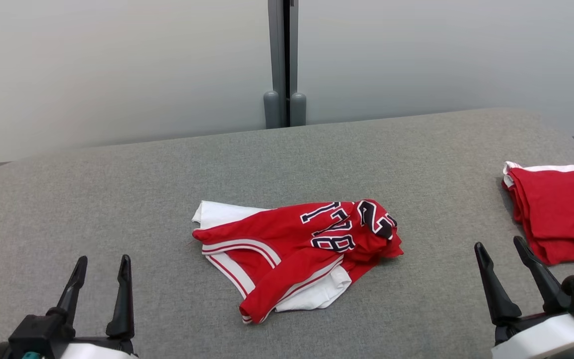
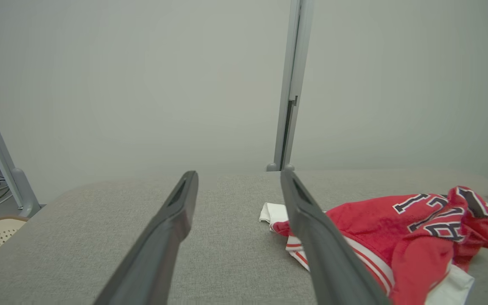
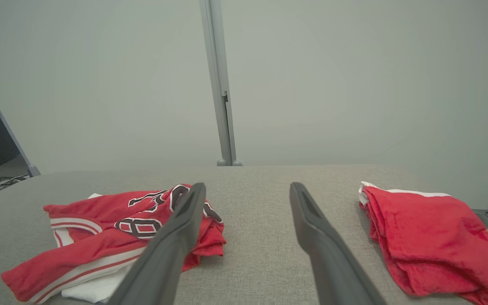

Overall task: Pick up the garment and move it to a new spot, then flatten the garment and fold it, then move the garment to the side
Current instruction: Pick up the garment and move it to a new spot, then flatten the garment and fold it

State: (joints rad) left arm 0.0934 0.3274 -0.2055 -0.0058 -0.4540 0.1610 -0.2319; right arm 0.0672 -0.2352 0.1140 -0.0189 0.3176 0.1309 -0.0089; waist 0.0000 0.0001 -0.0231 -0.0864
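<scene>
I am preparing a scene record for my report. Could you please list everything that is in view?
jersey: one, red and white with dark numbers, crumpled at the table's middle
folded garment: one, red with a white edge, at the table's right edge
table: one, grey fabric top, under both garments
post: one, grey, behind the table's far edge
wall panels: two, pale grey, either side of the post
left gripper: one, dark, open, empty, near left
right gripper: one, dark, open, empty, near right

Bare grey surface (image 1: 117,189) rings the jersey (image 1: 287,249); folded red pile (image 1: 561,219) blocks far right.
</scene>
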